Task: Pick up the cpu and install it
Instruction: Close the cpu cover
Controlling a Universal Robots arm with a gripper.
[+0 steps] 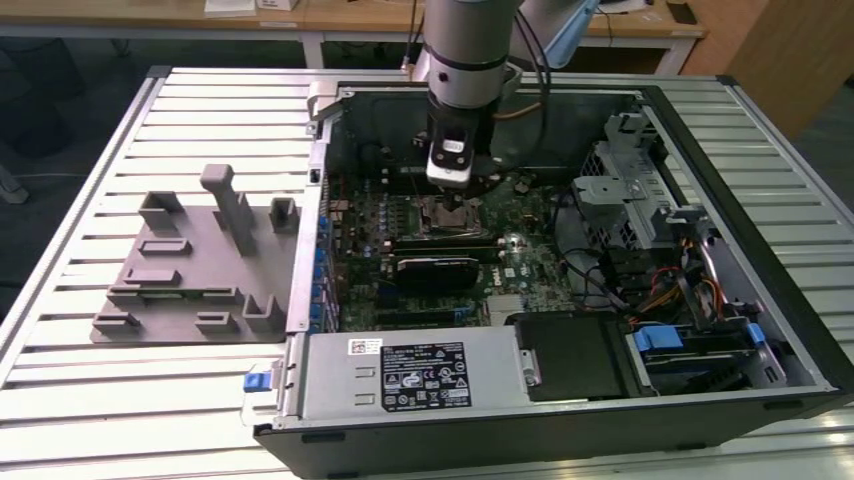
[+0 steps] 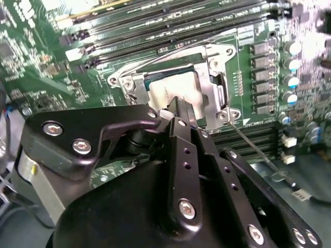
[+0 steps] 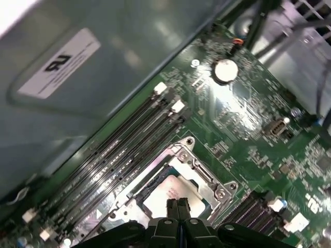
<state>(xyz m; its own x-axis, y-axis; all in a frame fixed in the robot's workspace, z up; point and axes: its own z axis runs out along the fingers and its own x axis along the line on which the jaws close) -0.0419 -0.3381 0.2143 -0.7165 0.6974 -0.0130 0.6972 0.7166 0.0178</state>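
One flat, silver-topped square cpu (image 3: pixel 166 189)

Exterior view: a camera set high and well back looks obliquely down on the slatted table (image 1: pixel 80 400) and into the open computer case (image 1: pixel 534 430), with the arm (image 1: pixel 467 50) descending from the far side. Both wrist views sit close above the motherboard (image 1: pixel 534 262), each looking down past the gripper (image 2: pixel 178 103) (image 3: pixel 178 205) from a different side. All three views share the socket (image 1: pixel 447 212) (image 2: pixel 207 67) (image 3: pixel 199 165). Both wrist views also share the cpu (image 2: pixel 170 93) (image 3: pixel 168 191) and the memory slots (image 2: pixel 170 26) (image 3: pixel 129 139).
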